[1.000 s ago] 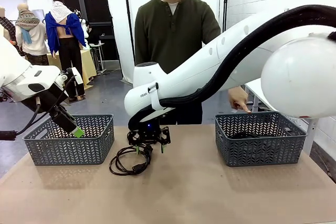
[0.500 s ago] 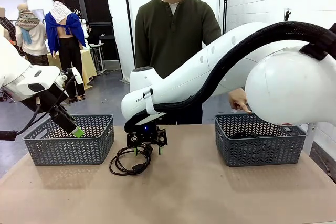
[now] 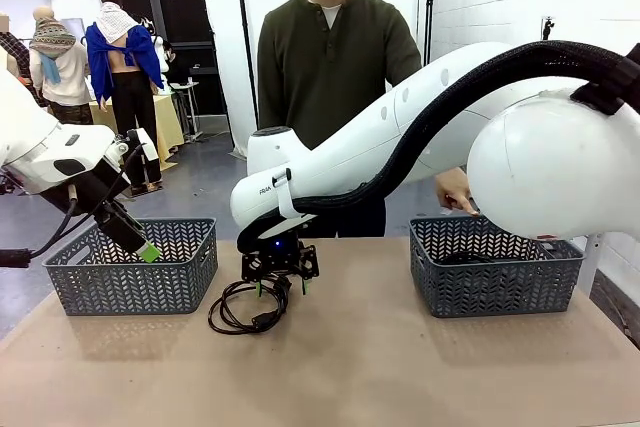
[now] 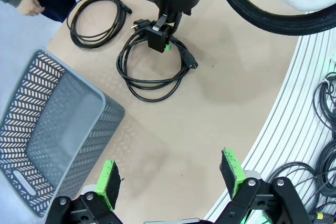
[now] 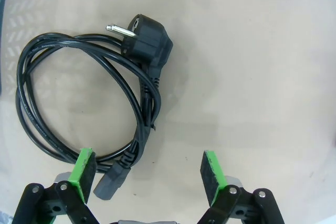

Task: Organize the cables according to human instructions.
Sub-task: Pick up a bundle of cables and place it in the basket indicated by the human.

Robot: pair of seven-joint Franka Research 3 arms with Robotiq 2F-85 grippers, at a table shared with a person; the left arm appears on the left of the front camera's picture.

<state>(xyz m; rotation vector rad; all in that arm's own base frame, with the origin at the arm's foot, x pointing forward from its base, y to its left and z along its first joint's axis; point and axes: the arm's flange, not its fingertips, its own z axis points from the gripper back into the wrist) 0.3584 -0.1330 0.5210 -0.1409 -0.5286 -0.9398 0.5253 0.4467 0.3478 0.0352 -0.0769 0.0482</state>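
Brown tabletop (image 3: pixel 400 367) is carrying everything, and near its middle a black cable (image 5: pixel 31 114) is lying flat in a loose coil of a few turns. Its round two-pin plug (image 5: pixel 148 41) is resting on the coil's far side. Its smaller socket end (image 5: pixel 112 180) is lying just beside one green pad of the right hand (image 5: pixel 148 174). That hand is hanging right over the coil's near edge and pointing straight down, with its pads standing wide apart and gripping nothing. Whether the tips are touching the cord I cannot tell. A second cable (image 4: pixel 97 18), also coiled, is lying farther across the tabletop, close to the far edge and apart from the first. The person (image 3: pixel 335 57) is standing behind that edge, and the person's hand (image 3: pixel 455 192) is hanging just above the far rim of the right basket (image 3: pixel 495 272). The left basket (image 3: pixel 135 272) is sitting at the opposite side of the tabletop, close beside the first coil. The left hand (image 4: pixel 169 178) is hovering in the air near the left basket and tilting down toward the tabletop, its pads spread wide and empty. The white right arm (image 3: pixel 400 137) is reaching across the middle from the right side
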